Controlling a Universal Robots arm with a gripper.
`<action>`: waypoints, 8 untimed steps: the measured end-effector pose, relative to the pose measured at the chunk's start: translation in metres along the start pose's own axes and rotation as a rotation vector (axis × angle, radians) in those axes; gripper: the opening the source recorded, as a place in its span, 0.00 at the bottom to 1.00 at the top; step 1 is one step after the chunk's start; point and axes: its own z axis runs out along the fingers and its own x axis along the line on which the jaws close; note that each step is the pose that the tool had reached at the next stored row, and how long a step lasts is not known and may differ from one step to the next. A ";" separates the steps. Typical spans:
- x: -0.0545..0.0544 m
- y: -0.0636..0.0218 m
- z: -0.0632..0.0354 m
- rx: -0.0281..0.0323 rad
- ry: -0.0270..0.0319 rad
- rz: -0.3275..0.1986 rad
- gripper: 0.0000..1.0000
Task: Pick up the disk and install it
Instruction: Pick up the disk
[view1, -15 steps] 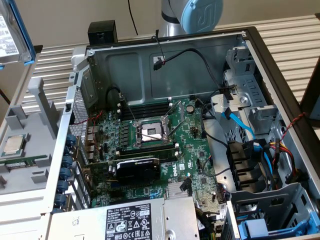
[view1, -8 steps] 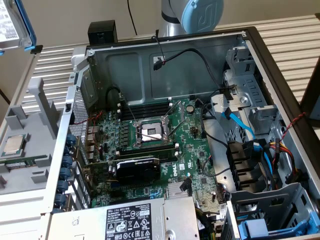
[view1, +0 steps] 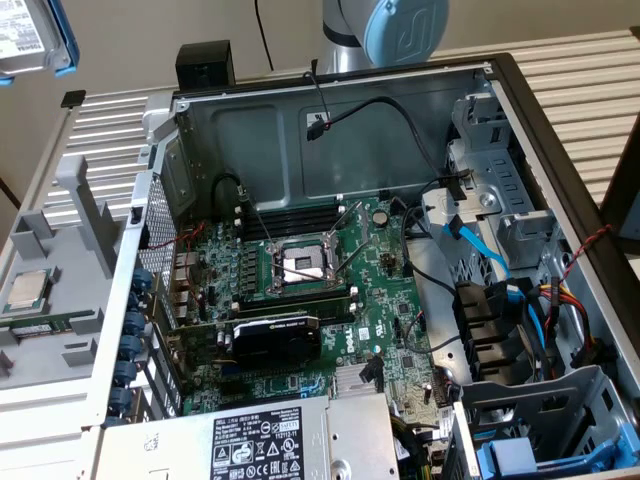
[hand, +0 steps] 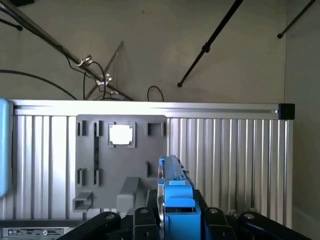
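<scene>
Far left of the exterior view, the disk (view1: 30, 35) hangs high, clear of the table, white label showing (print too small to read). The gripper (hand: 179, 222) is clamped on its blue carrier frame, seen edge-on in the wrist view; gripping the edges probably leaves the flat faces free to slide into a bay. Below it, the grey fixture tray (view1: 75, 190) seats a processor chip (view1: 28, 290) in a pocket, likely to fix its position. The open case (view1: 330, 130) lies on its side, giving access from above. The graphics card (view1: 275, 335) appears to read NVIDIA. The power supply (view1: 270, 445) carries a warning label. At near right is a drive bay (view1: 510, 455) with blue fittings.
</scene>
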 end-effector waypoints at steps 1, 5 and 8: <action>0.000 -0.0023 -0.0006 -0.0001 0.0000 0.000 0.37; 0.001 -0.0111 -0.0036 0.0000 -0.0009 -0.001 0.37; 0.001 -0.0188 -0.0051 -0.0002 -0.0009 -0.002 0.37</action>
